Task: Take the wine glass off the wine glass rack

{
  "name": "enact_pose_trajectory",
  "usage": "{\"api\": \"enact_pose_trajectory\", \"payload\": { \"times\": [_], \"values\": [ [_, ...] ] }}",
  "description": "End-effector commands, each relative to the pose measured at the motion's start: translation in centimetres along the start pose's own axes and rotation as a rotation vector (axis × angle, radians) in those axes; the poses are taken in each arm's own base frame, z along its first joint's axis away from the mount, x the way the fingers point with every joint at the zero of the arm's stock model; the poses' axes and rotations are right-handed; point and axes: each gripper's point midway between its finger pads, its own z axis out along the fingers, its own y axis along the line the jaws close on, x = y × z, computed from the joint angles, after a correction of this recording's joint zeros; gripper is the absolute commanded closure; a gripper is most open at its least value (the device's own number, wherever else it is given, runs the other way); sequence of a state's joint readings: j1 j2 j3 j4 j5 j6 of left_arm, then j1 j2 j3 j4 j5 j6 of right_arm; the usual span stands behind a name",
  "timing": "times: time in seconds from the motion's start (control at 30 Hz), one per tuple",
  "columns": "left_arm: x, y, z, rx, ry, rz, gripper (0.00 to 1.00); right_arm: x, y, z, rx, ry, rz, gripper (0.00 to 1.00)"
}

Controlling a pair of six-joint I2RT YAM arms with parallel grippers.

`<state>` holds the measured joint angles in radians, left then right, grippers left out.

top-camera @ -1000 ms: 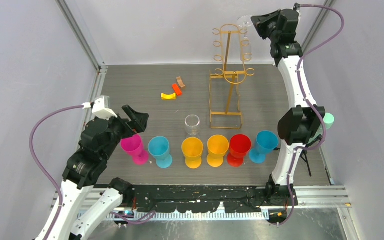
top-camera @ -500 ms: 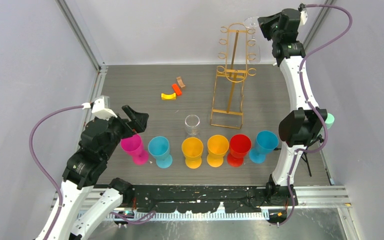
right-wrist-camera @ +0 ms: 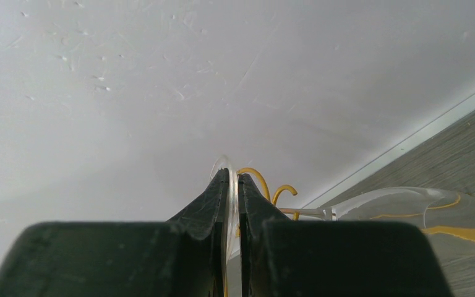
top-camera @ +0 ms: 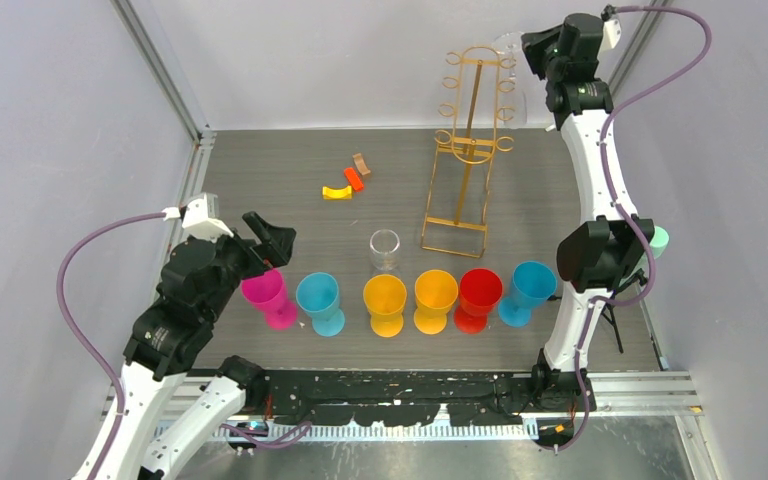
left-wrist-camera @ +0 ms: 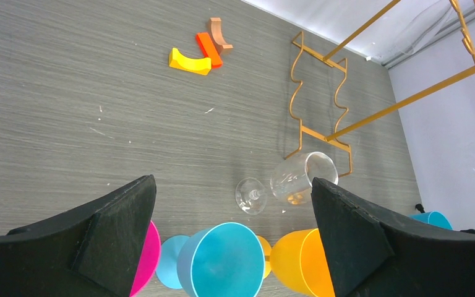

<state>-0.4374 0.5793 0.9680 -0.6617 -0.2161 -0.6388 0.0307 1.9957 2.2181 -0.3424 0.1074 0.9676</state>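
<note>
Clear glass is what the right gripper (right-wrist-camera: 233, 180) is clenched on. Its two dark fingers (right-wrist-camera: 213, 204) pinch the thin round foot of the wine glass (right-wrist-camera: 408, 213) edge-on, with only that disc between them. From the foot the stem runs down to the bowl, so the glass hangs upside down in the air. Just behind the fingers curl two gold hooks of the wine glass rack (top-camera: 470, 110). The glass is at the rack's top, on its right side, and whether the stem is clear of the hook there cannot be told. The rack is tilted, its top leaning toward the right arm; whether its rectangular wire base lies flat on the table (top-camera: 260, 170) cannot be told either. The right arm rises to the right of the rack, up to the rack's top.

The left gripper (left-wrist-camera: 232, 184) is released, jaws spread wide and holding nothing. It hovers well to the left of the rack and nearer than its base. Just off the near left corner of the rack's base is a second clear glass (top-camera: 385, 250). Nearer than the rack's base runs a row of six goblets (top-camera: 436, 297): pink, cyan, yellow, orange, red, blue. Left of the rack and apart from it lie three small blocks (top-camera: 346, 182), yellow, orange and tan, close together.
</note>
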Motion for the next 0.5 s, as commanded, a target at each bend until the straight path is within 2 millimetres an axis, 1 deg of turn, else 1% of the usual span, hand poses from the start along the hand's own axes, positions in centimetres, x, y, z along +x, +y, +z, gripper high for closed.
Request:
{"api": "enact_pose_trajectory", "payload": {
  "times": [0.0, 0.1, 0.47],
  "values": [
    [-1.6, -0.4, -0.9, 0.012, -0.049, 0.004, 0.00, -3.4, 3.1, -1.0, -0.058, -0.105, -0.015, 1.00],
    [-1.6, -0.4, -1.0, 0.013, -0.050, 0.004, 0.00, -3.4, 2.5, -0.7, -0.036, -0.115, -0.029, 1.00],
    [-1.7, -0.4, -1.0, 0.011, -0.050, 0.003, 0.00, -2.8, 1.5, 0.3, -0.008, -0.107, -0.046, 1.00]
  ]
}}
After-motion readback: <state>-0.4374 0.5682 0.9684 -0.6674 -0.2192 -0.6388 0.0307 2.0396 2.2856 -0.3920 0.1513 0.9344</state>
